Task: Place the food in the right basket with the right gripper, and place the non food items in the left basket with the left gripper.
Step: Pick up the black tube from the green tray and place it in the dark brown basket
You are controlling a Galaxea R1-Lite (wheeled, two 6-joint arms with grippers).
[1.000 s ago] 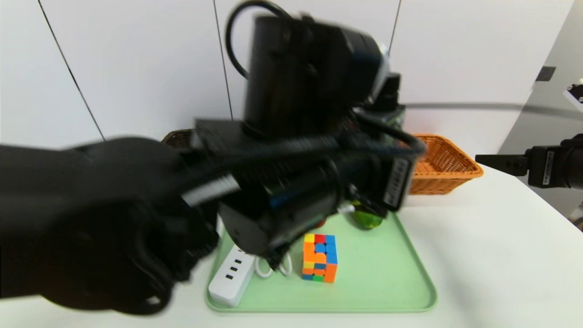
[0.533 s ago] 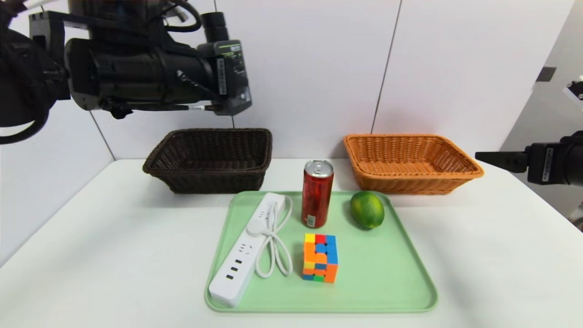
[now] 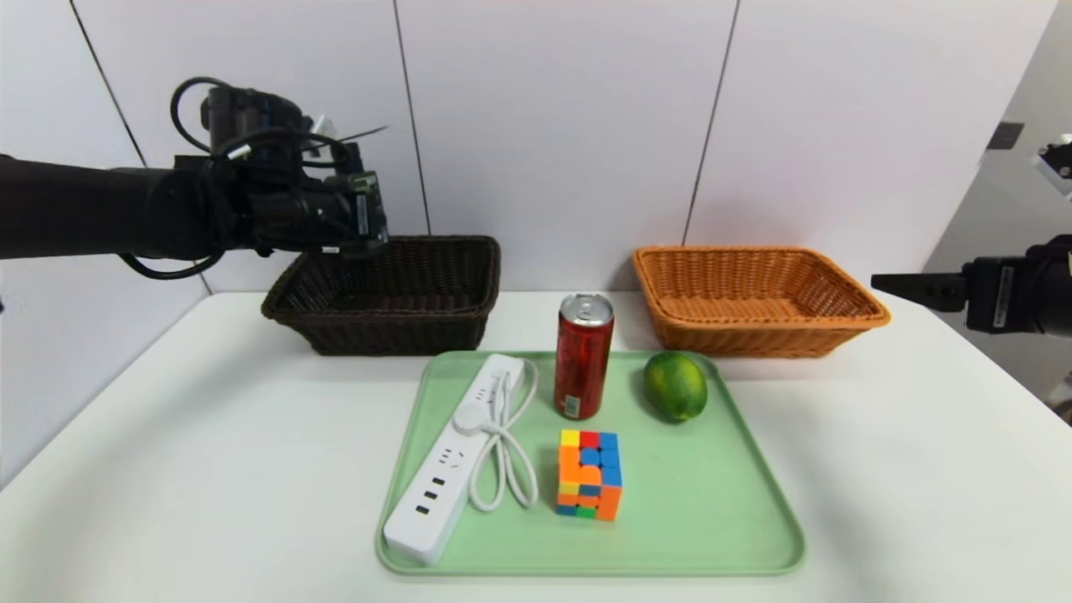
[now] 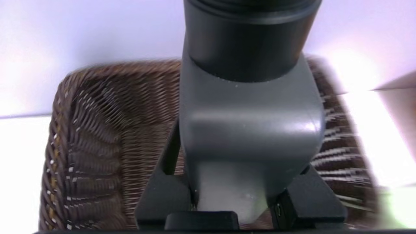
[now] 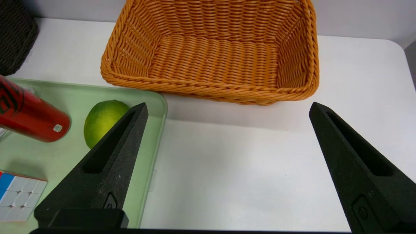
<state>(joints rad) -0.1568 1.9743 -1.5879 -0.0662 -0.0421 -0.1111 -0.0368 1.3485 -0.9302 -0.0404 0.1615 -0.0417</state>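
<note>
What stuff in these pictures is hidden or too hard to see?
- Left wrist view: the grey and black thing in the left gripper is unrecognisable and hides the dark basket's middle.
- Right wrist view: the frame edge cuts off the cube.
- Head view: the can's label is too small to read.

Colours on the white table (image 3: 879, 469)

A pale green tray (image 3: 712, 519) carried a white power strip (image 3: 444, 477), a red can (image 3: 583, 360) with a silver top, a green lime (image 3: 675, 385) and a cube (image 3: 588, 474) of orange, blue, red, yellow and green squares. The left basket (image 3: 394, 293) was dark brown wicker, the right basket (image 3: 754, 301) orange wicker. The left gripper (image 4: 234, 195) gripped a grey and black object (image 4: 250, 107); the right gripper (image 5: 227, 110) was black.
</note>
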